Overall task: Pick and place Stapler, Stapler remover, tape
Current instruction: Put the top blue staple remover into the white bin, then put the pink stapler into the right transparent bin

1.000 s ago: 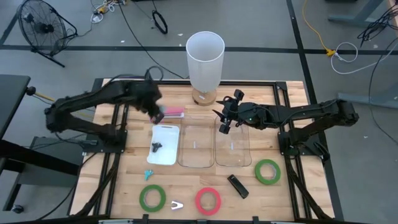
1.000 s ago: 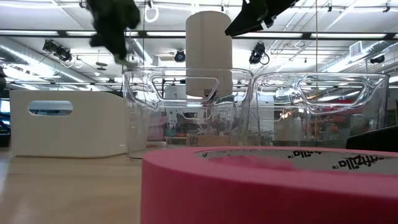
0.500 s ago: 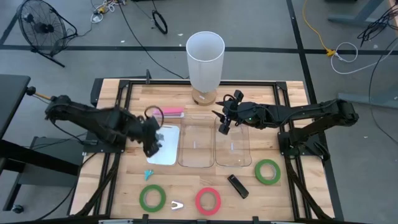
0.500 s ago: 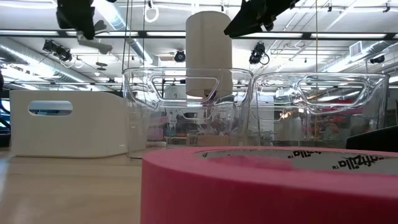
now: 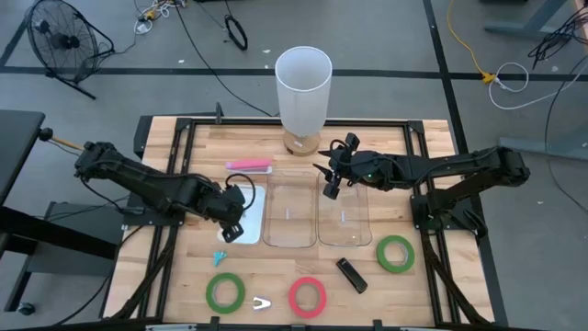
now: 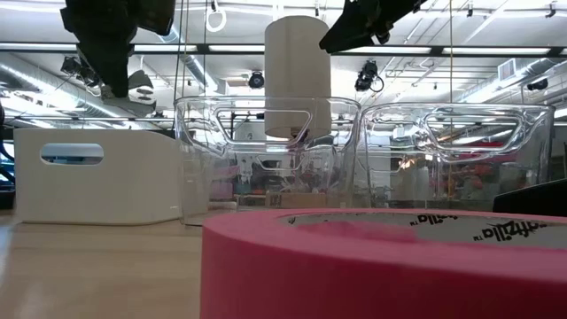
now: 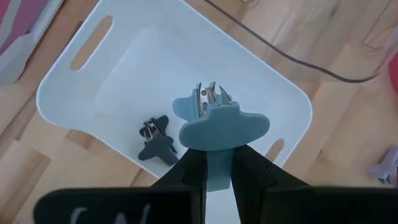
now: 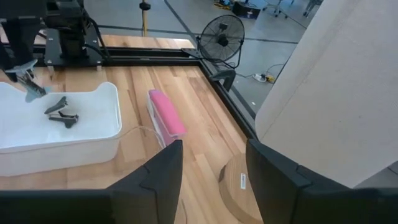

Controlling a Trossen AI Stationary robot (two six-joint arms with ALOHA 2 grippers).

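Note:
My left gripper (image 5: 231, 213) hangs over the white bin (image 5: 253, 230), shut on a blue-grey staple remover (image 7: 217, 124). A dark staple remover (image 7: 155, 140) lies on the bin's floor. A teal remover (image 5: 219, 258) and a pale one (image 5: 262, 302) lie on the table near its front edge. Two green tape rolls (image 5: 225, 292) (image 5: 395, 254) and a red one (image 5: 308, 297) lie flat near the front edge. The black stapler (image 5: 351, 274) lies between the red roll and the right green roll. The pink stapler (image 5: 250, 165) lies beyond the bin. My right gripper (image 5: 331, 184) stands open above the clear bins. My left gripper pinches the blue-grey remover's plastic back end (image 7: 216, 163) between its two fingers. The fingers (image 7: 252, 177) come from above, slanting down. The remover's metal claws (image 7: 209, 96) point away from the fingers toward the bin. It hangs clear above the bin's floor.
Two clear bins (image 5: 289, 210) (image 5: 344, 211) stand side by side right of the white bin. A tall white cylinder (image 5: 303, 87) stands on a wooden disc at the far edge. In the low view the red tape (image 6: 381, 266) fills the foreground.
My left gripper has swung from beside the pink stapler toward the table's near edge and come down over the white bin, rolling as it went. It has carried the blue-grey remover along, still shut on it.

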